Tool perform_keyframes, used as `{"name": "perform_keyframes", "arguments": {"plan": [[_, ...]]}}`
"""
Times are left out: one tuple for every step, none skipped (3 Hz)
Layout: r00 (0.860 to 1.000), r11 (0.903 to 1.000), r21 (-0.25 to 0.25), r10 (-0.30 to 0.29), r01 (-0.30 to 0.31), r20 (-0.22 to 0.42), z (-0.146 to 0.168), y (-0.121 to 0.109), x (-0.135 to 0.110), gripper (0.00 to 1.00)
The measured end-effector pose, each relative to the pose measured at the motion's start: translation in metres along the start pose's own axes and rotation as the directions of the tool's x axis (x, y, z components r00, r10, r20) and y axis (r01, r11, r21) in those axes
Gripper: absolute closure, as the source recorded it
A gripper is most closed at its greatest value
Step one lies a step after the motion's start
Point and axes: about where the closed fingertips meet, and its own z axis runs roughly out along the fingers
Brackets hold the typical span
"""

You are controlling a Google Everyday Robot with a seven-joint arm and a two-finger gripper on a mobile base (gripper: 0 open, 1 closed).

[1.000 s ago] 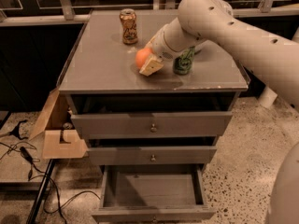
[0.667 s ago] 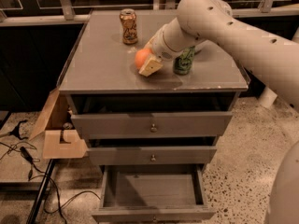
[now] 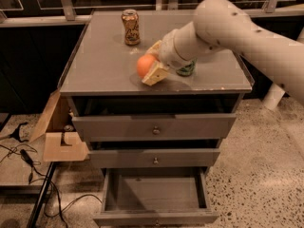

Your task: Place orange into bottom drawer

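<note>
The orange (image 3: 144, 66) is still up on the desk (image 3: 99, 61), on the front half of its top and well above where it has to go. The claw (image 3: 150, 64) is closed on it. One pale finger (image 3: 155, 75) lies along the fruit's near side and the other shows at its far side. Whether the orange rests on the surface or is held just clear of it cannot be told.

The bottom drawer (image 3: 153, 193) is already pulled out and shows a bare floor, while the two drawers above it are closed. As I judge it, the opening and the grasp are done. What remains is carrying the fruit out past the front edge, lowering it to the open tray and releasing it.

A patterned can (image 3: 130, 26) stands near the back of the desk, a green can (image 3: 186, 69) sits just behind the wrist, and a cardboard box (image 3: 59, 139) leans at the left side.

Compared with a second ago, the orange and claw sit a little lower in the view, nearer the front edge. The arm's elbow has shifted slightly. The cans and drawers have not moved.
</note>
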Motion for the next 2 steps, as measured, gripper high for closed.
{"name": "perform_keyframes", "arguments": {"plan": [[0.997,0.9999,-0.017,-0.001,0.002,0.081,-0.036,0.046,-0.007,1.00],[0.987,0.9919,-0.097,0.093,-0.081,0.130,-0.076,0.112,-0.007,1.00]]}}
